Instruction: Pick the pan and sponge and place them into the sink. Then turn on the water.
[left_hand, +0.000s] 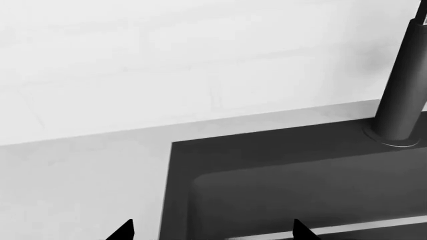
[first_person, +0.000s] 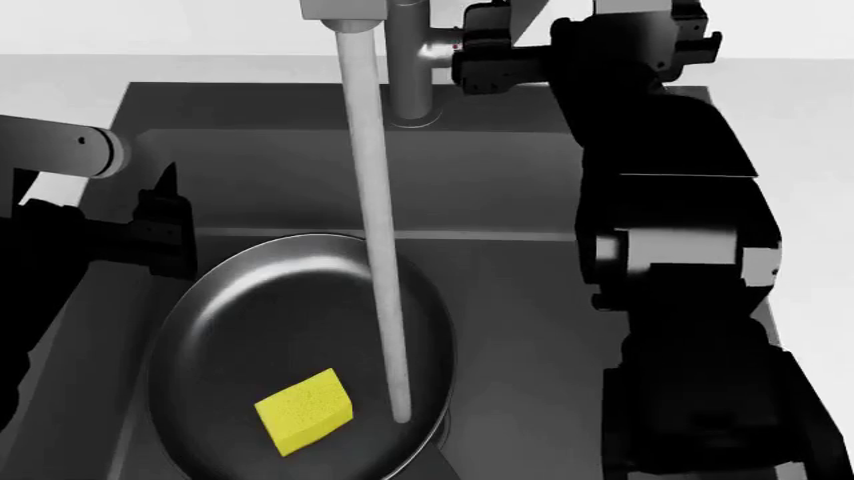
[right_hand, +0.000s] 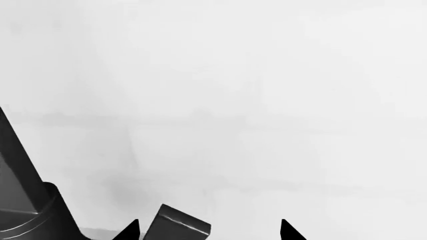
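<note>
Pan (first_person: 287, 350) sat flat on floor of sink (first_person: 534, 330), toward its left half and near edge, in head view. Sponge (first_person: 306, 410) lay inside pan, on near part of glossy surface, slightly skewed. Water (first_person: 378, 220) ran as straight pale column from faucet (first_person: 411, 70) down into pan, landing just right of sponge, apart from it. Faucet base stood on back rim of sink.

Left gripper (left_hand: 212, 231) hung over sink's left side, above left rim of pan; two fingertips spread well apart in left wrist view, nothing between them. Same view showed sink's back corner, grey counter (left_hand: 73, 185) and faucet post.

Right gripper (right_hand: 210, 231) was up at faucet, right arm (first_person: 667, 250) stretched over sink's right side. Fingertips spread apart in right wrist view, a dark angular piece between them at frame edge; contact could not be told. White wall (right_hand: 233, 100) behind.
</note>
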